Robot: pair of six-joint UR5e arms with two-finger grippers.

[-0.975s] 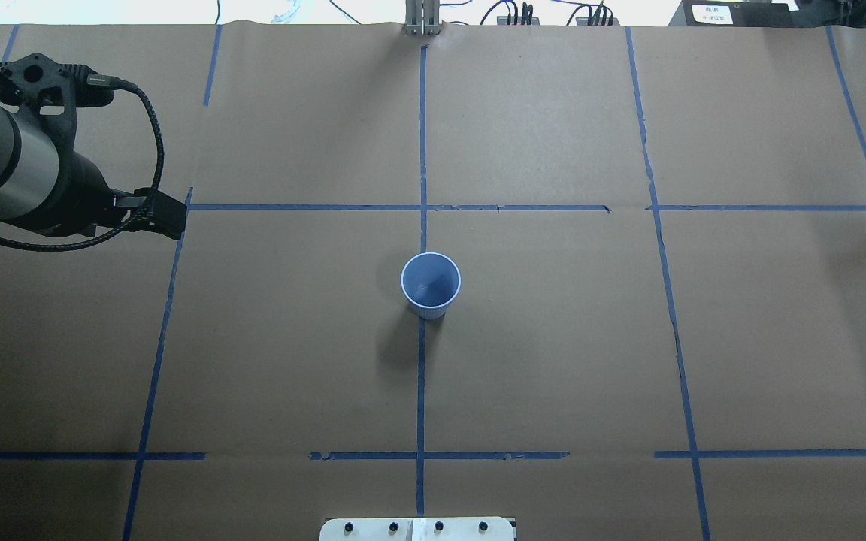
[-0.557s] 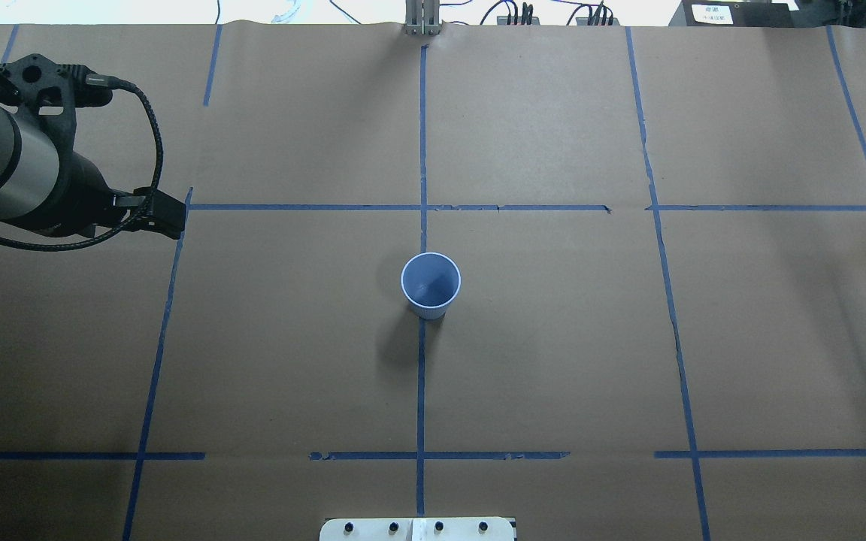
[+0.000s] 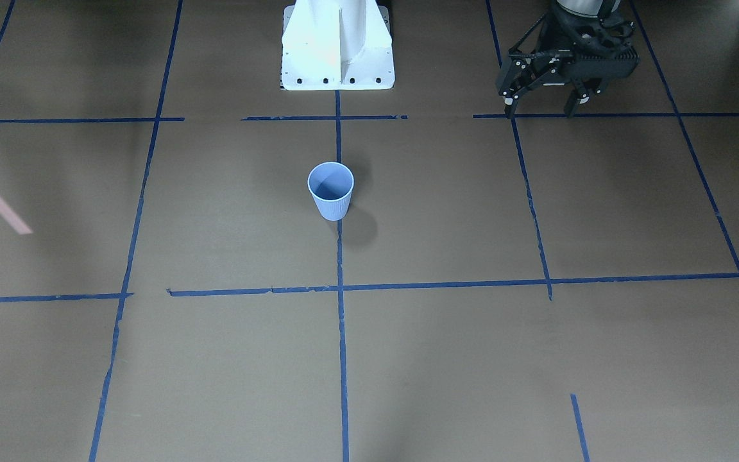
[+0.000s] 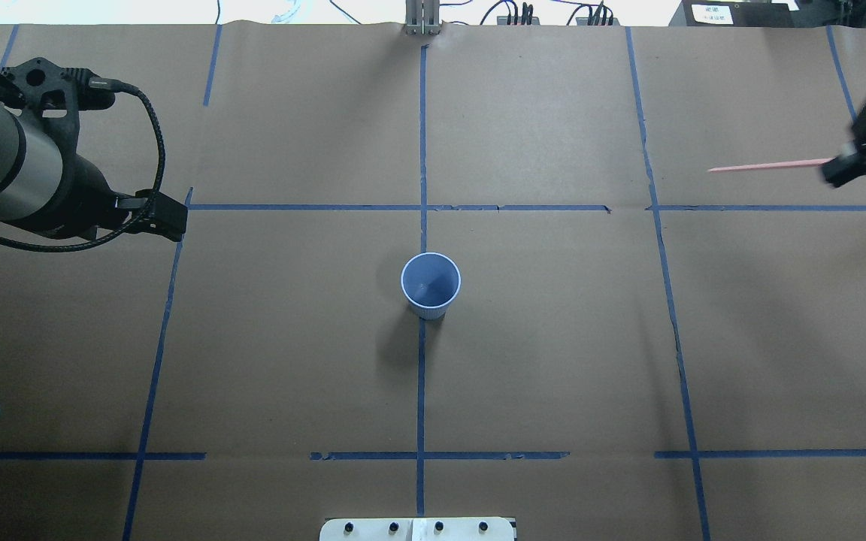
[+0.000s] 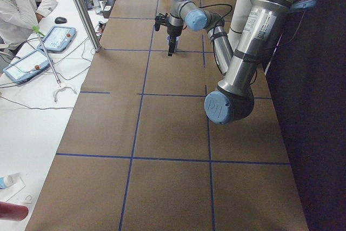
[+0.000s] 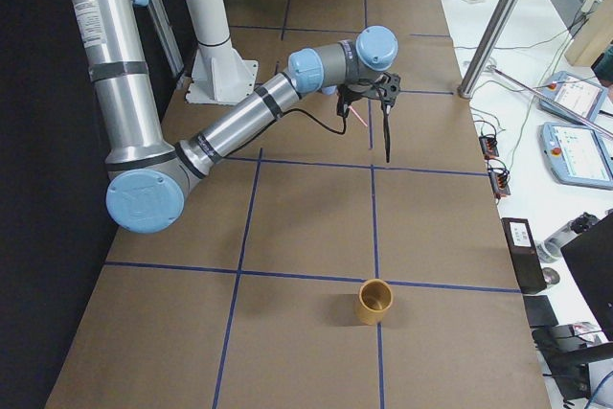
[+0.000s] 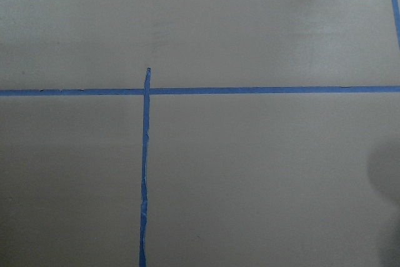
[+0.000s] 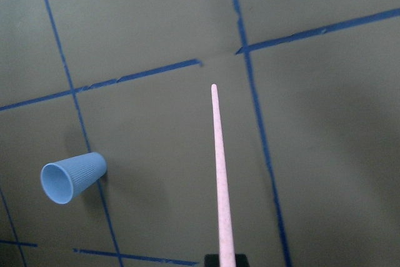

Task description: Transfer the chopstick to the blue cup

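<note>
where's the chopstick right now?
Overhead view: the chopstick is at the far right edge, held in the right gripper, its free tip pointing toward the view's middle. The blue cup stands well apart at the centre.

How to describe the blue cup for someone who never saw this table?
On the brown table, follow the blue tape line running straight out from the robot's white base. The blue cup stands upright on that line, mid-table. It is light blue and ribbed, unlike the tan cup at the table's end.
</note>
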